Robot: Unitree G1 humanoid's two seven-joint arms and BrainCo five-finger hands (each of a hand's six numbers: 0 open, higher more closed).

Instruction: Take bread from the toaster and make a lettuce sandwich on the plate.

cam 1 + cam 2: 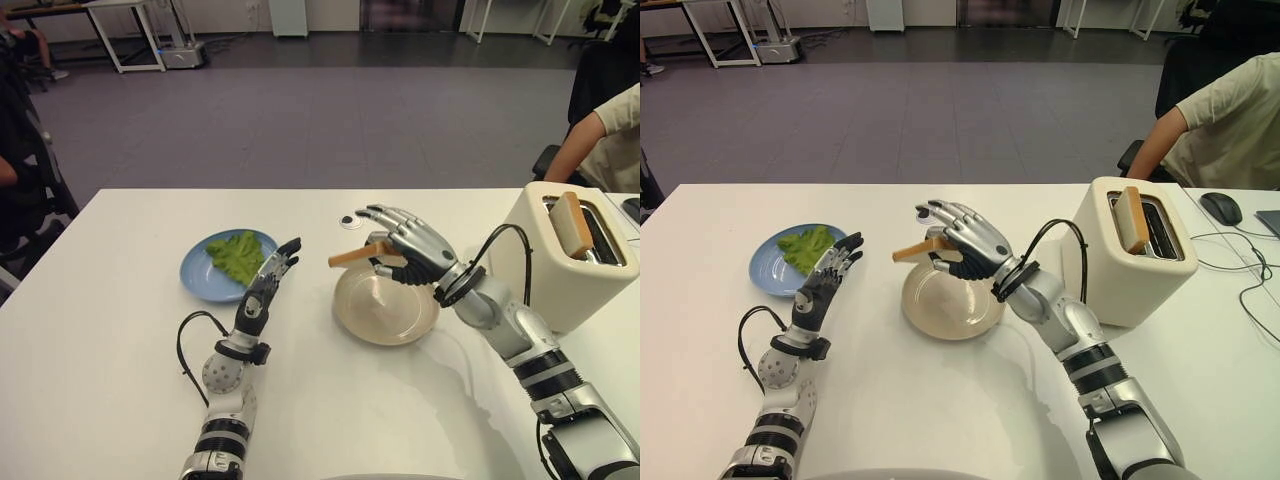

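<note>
Left eye view shows a white table (100,350) with two plates near its middle. On the robot's left stands a blue plate (195,277), and a green lettuce leaf (237,255) lies on it. Just to the right of it stands a cream plate (385,315), which has no food lying on it.

The right hand (410,245) is above the far edge of the cream plate. Its fingers are curled around one end of a slice of bread (352,256). The slice has a brown crust and points to the robot's left, nearly level, over the plate's rim. The slice does not touch the plate.

The left hand (265,285) is at the right edge of the blue plate, with the fingers stretched out and nothing in them. Its fingertips are close to the lettuce leaf, but they do not touch it.

On the robot's right side stands a cream toaster (560,285), near the right forearm. A second slice (570,224) stands upright in one slot of it and sticks out above the top.
</note>
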